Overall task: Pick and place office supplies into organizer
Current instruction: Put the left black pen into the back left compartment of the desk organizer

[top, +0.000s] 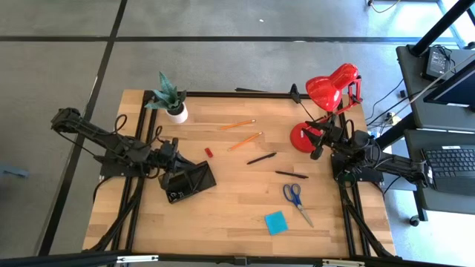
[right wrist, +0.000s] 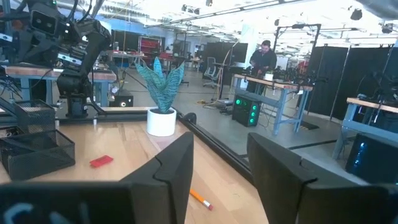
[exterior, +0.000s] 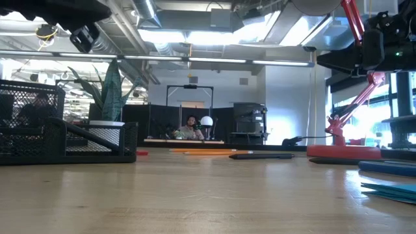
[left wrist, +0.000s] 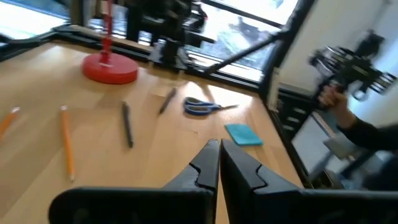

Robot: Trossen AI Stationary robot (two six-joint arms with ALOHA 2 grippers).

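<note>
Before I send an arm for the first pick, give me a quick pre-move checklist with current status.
1. Black mesh organizer upright on wooden table: ok.
2. Left gripper empty, fingers shut, beside organizer: ok.
3. Right gripper empty, fingers apart, beside red desk lamp: ok.
4. Two orange pencils, two black pens, blue-handled scissors, blue sticky-note pad lying apart, unobstructed: ok.
5. Organizer compartments empty: cannot tell.

Two orange pencils [top: 237,124] [top: 245,141] and two black pens [top: 261,158] [top: 291,175] lie between the claws. One pair of blue-handled scissors [top: 295,198] and one blue sticky-note pad [top: 275,222] sit nearer the right claw. One small red piece [top: 209,152], one black mesh organizer [top: 189,182] and one potted plant [top: 172,100] are near the left claw. One red desk lamp [top: 326,100] stands beside the right claw.
</note>
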